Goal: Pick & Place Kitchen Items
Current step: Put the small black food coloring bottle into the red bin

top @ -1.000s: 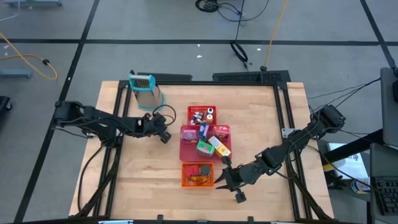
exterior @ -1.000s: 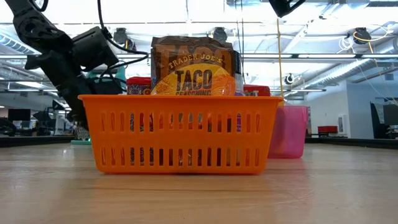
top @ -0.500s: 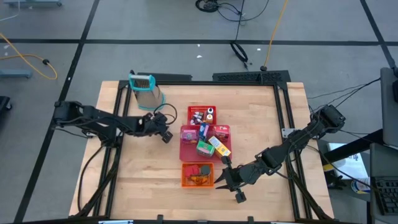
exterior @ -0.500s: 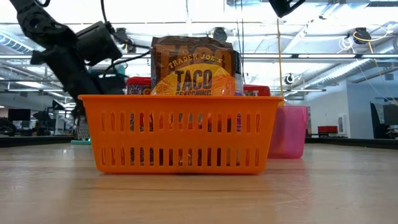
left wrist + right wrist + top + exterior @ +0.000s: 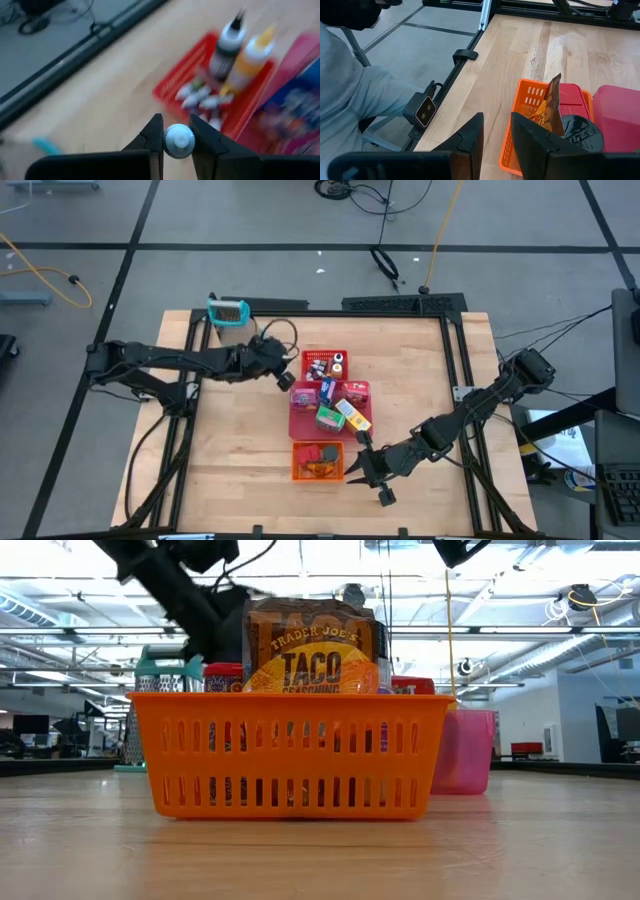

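**Left arm carries a small jar toward the red tray**

Since the earlier frame, the left arm has swung away from the open wood and reached toward the middle of the table; its left gripper (image 5: 284, 376) is now just beside the near-left corner of the small red tray (image 5: 312, 357). The grater (image 5: 228, 311) at the back-left edge, which the arm partly covered before, now shows more fully in the low view.

In the left wrist view the fingers are clenched on a small jar (image 5: 178, 140) with a round pale cap, which sits between the two tips with the cap toward the camera. Its long axis seems to run along the fingers, though the body is hidden. The red tray lies straight ahead of the pincer and slightly to one side, with a dark-capped bottle (image 5: 227, 44) and a yellow squeeze bottle (image 5: 251, 56) standing upright in it and some small pale pieces at their feet. So the free place is probably the near part of the tray, in front of the two bottles.

The left arm is stretched long and nearly level across the table. The right gripper (image 5: 362, 468) waits beside the orange basket (image 5: 298, 450), near the front edge; its fingers stand apart around nothing. The left arm is clearly the nearer one for this placing.
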